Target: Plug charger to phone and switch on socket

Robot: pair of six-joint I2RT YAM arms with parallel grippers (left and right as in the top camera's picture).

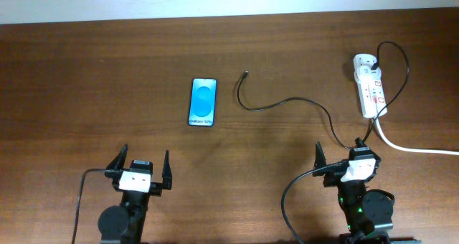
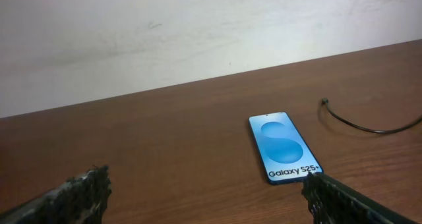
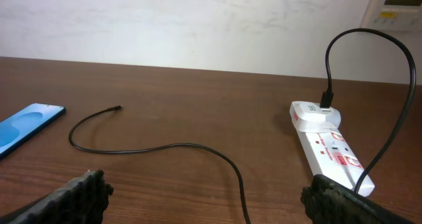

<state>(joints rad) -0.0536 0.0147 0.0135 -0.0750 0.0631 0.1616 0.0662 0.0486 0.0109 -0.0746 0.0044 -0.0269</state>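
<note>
The 2 grippers, left gripper (image 1: 140, 165) and right gripper (image 1: 345, 156), are hanging wide and empty; the charger (image 3: 178, 143) is lying loose mid-tabletop beside the phone (image 1: 203, 102), awaiting plugging.

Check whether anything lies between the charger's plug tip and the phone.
Nothing visible does. The charger's plug tip lies to the right of the phone, apart from it, with only bare table between them.

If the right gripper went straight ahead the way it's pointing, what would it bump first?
Probably the charger: its thin black cable lies on the table right ahead of the open right gripper. The socket sits off to the right, the phone far left.
</note>
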